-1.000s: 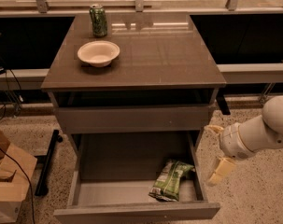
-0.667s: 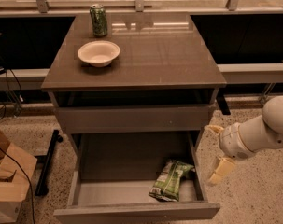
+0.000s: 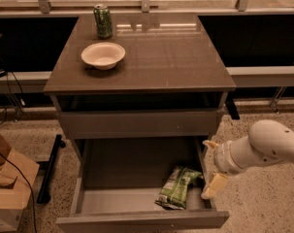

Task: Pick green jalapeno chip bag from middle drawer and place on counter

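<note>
We see the pincer (image 3: 210, 165) poised at the right wall of the open middle drawer (image 3: 137, 220), its two cream fingers (image 3: 214, 185) spread wide, one above the other, gripping nothing. We cannot tell whether the lower finger touches the drawer's wall. The smooth, rounded white arm (image 3: 270, 144) comes in from the right edge and slopes gently down to the left, low over the pale speckled floor (image 3: 268, 208).

The green jalapeno chip bag (image 3: 177, 187), crinkled and patched with white, lies tilted in the drawer's front right corner on the paler grey floor, just beside the pincer. The drawer is a shallow grey-brown box with a plain front.

Above it, the glossy grey-brown desk (image 3: 175, 62) mirrors the railing behind. On its left side sit a round cream bowl (image 3: 103, 55) and a green-and-white drink can (image 3: 103, 21).
</note>
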Controlling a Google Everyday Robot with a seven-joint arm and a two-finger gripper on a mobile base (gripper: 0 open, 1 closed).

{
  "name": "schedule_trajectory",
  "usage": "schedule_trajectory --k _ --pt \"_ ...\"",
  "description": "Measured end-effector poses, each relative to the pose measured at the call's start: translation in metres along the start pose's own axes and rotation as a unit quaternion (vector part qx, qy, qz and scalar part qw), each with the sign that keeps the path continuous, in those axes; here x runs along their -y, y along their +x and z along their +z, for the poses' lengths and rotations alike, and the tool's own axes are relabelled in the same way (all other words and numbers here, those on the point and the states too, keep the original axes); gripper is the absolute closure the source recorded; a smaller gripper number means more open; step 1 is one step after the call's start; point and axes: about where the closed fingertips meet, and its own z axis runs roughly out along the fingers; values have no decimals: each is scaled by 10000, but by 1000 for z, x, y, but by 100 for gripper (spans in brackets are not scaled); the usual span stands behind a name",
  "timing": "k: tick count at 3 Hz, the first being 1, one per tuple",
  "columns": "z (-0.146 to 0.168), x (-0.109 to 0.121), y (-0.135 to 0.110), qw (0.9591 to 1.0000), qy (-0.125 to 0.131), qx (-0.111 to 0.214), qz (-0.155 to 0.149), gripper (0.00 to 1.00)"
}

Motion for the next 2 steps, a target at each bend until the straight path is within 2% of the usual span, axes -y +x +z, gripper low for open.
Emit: schedule_trajectory --k 2 --pt "82 -3 29 9994 -340 -113 -17 0"
